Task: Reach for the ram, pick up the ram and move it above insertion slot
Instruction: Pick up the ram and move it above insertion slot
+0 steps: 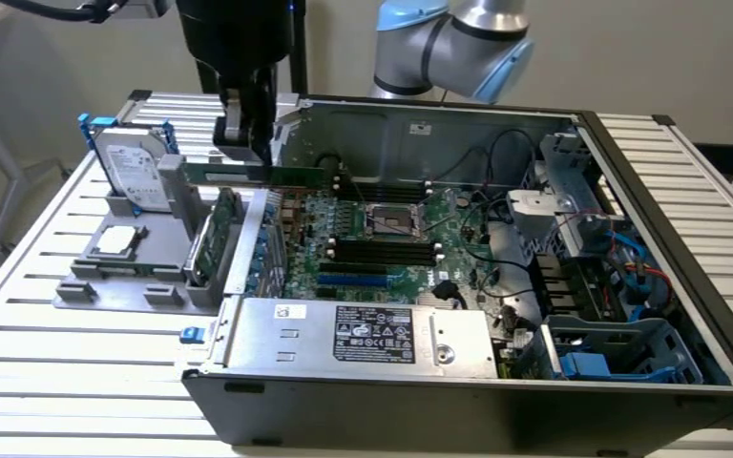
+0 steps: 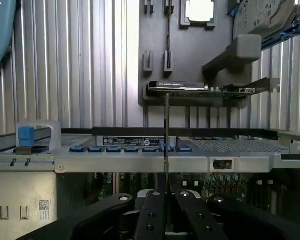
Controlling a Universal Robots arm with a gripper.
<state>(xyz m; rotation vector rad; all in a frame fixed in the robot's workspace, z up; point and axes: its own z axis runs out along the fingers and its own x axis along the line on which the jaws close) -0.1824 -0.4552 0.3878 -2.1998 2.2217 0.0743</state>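
The black two-fingered gripper (image 2: 166,200) is closed on the ram (image 1: 271,176), a long thin green circuit stick, lifted clear. It hangs over the open grey computer case's (image 1: 469,401) ten o'clock edge, short of the black motherboard slots (image 1: 380,253). Beyond, the grey parts holder (image 2: 190,65).

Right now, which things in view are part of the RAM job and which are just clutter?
In the job:
- ram, held edge-on in the claw, at the case's edge
- black memory slots on the motherboard

Just lying about:
- hard drive standing in the grey fixture
- expansion card
- CPU chip
- power supply
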